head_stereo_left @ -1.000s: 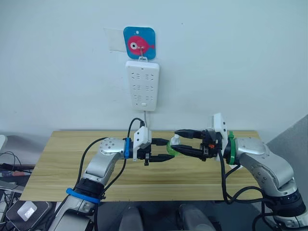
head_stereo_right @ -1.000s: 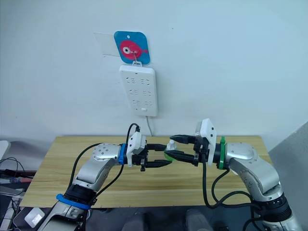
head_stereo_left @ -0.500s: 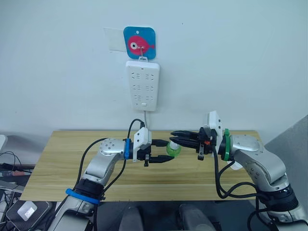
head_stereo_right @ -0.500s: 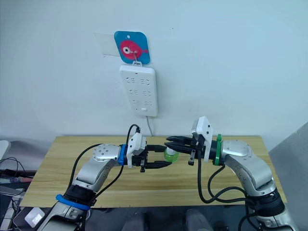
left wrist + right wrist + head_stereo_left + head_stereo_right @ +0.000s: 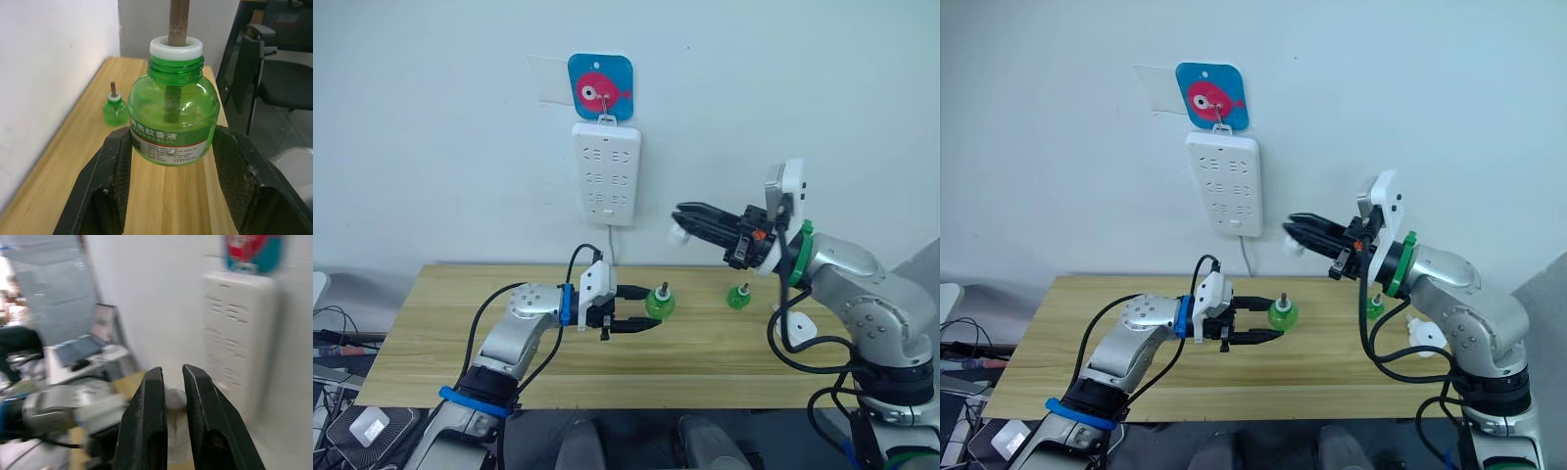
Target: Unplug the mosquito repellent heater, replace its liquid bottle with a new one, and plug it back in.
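Observation:
My left gripper (image 5: 646, 309) is shut on a green liquid bottle (image 5: 172, 117) with a white collar and a bare brown wick, held upright low over the wooden table (image 5: 450, 333). My right gripper (image 5: 681, 219) is raised to the right of it, shut on the bottle's small white cap, which is partly hidden by the fingers (image 5: 146, 421). It hangs level with the lower end of the white power strip (image 5: 606, 171) on the wall, off to the strip's right. A second green bottle (image 5: 737, 296) stands on the table under the right arm.
The power strip hangs from a blue hook plate with a pink fish (image 5: 600, 86), and its cable drops behind the table. A small white object (image 5: 800, 326) lies on the table's right part. A black chair (image 5: 274, 73) stands beyond the table's end.
The right gripper has pulled the white cap off the bottle and lifted it up and to the right, toward the wall. The bottle's wick now stands bare. The left gripper has stayed in place.

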`<state>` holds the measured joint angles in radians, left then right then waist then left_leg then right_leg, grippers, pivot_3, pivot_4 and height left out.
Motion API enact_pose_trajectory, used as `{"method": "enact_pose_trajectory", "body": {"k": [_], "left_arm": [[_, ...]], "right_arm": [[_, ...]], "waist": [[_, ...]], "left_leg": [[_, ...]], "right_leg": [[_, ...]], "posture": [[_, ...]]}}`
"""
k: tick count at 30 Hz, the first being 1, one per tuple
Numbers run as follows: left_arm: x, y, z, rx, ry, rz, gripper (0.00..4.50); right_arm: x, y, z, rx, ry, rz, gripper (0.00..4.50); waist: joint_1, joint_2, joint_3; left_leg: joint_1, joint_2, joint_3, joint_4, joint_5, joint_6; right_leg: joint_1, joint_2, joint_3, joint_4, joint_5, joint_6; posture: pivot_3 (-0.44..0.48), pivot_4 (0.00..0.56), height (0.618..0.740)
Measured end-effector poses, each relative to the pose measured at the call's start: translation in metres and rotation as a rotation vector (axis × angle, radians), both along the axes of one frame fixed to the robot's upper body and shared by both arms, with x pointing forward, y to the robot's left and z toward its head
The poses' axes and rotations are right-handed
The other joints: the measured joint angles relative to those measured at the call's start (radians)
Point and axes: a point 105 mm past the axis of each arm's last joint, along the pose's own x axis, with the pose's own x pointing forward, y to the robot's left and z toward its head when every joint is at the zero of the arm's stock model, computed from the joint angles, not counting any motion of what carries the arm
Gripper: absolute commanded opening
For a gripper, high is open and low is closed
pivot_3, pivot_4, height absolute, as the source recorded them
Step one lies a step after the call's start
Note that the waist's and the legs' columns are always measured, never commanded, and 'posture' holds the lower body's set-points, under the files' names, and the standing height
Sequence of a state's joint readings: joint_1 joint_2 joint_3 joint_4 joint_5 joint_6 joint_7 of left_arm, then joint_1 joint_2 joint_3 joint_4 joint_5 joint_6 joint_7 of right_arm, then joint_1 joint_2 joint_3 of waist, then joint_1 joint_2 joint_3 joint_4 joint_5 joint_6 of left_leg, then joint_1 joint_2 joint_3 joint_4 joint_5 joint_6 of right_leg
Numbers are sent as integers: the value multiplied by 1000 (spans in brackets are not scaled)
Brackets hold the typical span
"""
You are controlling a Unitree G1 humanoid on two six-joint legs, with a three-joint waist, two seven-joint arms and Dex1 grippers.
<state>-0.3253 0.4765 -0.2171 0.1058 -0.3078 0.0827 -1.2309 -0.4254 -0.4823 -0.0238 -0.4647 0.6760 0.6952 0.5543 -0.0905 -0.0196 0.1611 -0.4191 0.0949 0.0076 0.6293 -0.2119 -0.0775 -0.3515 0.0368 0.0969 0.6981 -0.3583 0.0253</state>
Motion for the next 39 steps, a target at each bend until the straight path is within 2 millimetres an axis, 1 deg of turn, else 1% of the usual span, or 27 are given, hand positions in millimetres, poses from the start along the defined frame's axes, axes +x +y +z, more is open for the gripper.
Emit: {"method": "enact_pose_trajectory", "body": {"k": [2, 3, 9, 11, 15, 20, 23, 28, 30, 35, 37, 39], "left_arm": [[-3, 6, -5, 9, 19, 19, 2163], [-6, 6, -6, 9, 22, 17, 2163], [-9, 3, 0, 2, 4, 18, 2163], [-10, 4, 1, 9, 4, 19, 2163], [-10, 8, 1, 14, 6, 38, 2163], [-11, 12, -2, 25, 20, 56, 2163], [-12, 12, 0, 24, 10, 54, 2163], [-14, 14, -1, 28, 15, 59, 2163], [-15, 15, 0, 28, 13, 60, 2163], [-15, 18, 0, 36, 20, 69, 2163], [-15, 18, -1, 37, 26, 71, 2163], [-16, 18, -1, 38, 26, 71, 2163]], "right_arm": [[15, -12, -29, -58, 14, -129, 193], [23, -17, -47, -80, 26, -198, 193], [50, -20, -114, -129, 95, -413, 193], [54, -21, -131, -134, 118, -453, 193], [59, -27, -147, -144, 124, -498, 193], [60, -40, -187, -196, 183, -579, 193], [59, -43, -199, -211, 190, -597, 193], [57, -43, -219, -213, 226, -611, 193], [60, -46, -221, -213, 231, -635, 193], [66, -49, -220, -196, 226, -669, 193], [65, -49, -221, -196, 230, -666, 936], [65, -48, -221, -195, 227, -660, 1525]], "waist": [[-1, 0, 0], [-1, 0, 0], [-1, 0, 0], [1, 1, 0], [3, 1, 0], [4, 1, 0], [4, 1, 0], [4, 1, 0], [4, 1, 0], [5, 1, 0], [5, 1, 0], [6, 1, 0]], "left_leg": [[0, 0, 1, 0, 0, 0], [0, 0, 1, 0, 0, 0], [0, 0, 1, 0, 0, 0], [0, 0, 1, -1, 0, 0], [1, 0, 1, -1, 0, 0], [1, 0, 2, -1, 0, 0], [1, 1, 2, -1, 0, 0], [2, 0, 2, -1, 0, 0], [2, 0, 2, -1, 0, 0], [2, 1, 2, -1, 0, 0], [2, 1, 2, -1, 0, 0], [2, 1, 2, -1, 0, -1]], "right_leg": [[-1, 0, 0, 0, 0, 0], [-1, 0, 0, 1, 0, 0], [-1, 0, 1, 1, 0, 0], [-1, 0, 1, 1, 0, 0], [-1, 0, 1, 1, 0, 0], [-1, 0, 1, 1, 0, 0], [-1, 0, 1, 1, 0, 0], [0, 0, 1, 2, 0, 0], [0, 0, 1, 2, 0, 0], [0, 0, 1, 2, 0, 0], [0, 0, 1, 2, 0, 0], [0, 0, 1, 2, 0, 0]], "posture": [[-123, 145, 740], [-114, 143, 740], [-83, 148, 740], [-83, 148, 740], [-70, 147, 740], [-59, 148, 740], [-53, 148, 740], [-36, 144, 740], [-34, 144, 740], [-34, 139, 740], [-40, 135, 740], [-43, 133, 740]]}}
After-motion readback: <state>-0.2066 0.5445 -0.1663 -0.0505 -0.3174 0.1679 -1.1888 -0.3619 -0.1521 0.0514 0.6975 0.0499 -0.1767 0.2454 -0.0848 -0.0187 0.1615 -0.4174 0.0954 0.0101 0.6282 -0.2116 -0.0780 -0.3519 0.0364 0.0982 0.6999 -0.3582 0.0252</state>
